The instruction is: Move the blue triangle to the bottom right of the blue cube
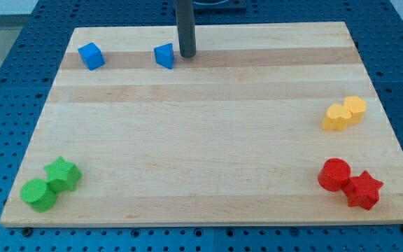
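- We saw the blue triangle [164, 55] lying flat on the pale wooden desk [208, 140], close to the view's top edge and a little left of the middle. It was a small, solid wedge-shaped block in bright blue, with one corner turned toward the view's bottom.
- We saw the blue cube [91, 56] on the same strip of the desk, to the view's left of the triangle and well apart from it. It was the same bright blue and sat turned at a slight angle to the desk's edges.
- We noted both blocks lay at nearly one height in the view, neither touching anything else.
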`<state>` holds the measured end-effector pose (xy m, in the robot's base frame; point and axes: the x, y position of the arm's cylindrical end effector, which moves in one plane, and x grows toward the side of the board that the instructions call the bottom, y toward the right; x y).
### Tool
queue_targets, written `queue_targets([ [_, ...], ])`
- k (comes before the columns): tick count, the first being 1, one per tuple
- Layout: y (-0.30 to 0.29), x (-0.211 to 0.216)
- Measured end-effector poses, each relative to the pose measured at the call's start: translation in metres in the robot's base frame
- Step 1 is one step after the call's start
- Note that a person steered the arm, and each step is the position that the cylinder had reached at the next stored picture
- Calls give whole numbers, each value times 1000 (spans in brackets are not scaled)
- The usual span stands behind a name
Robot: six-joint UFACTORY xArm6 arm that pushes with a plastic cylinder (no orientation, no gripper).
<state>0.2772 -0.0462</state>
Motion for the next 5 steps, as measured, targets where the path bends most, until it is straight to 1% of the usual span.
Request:
queue_targets([
  [2,-40,-5],
  [5,-100,16],
])
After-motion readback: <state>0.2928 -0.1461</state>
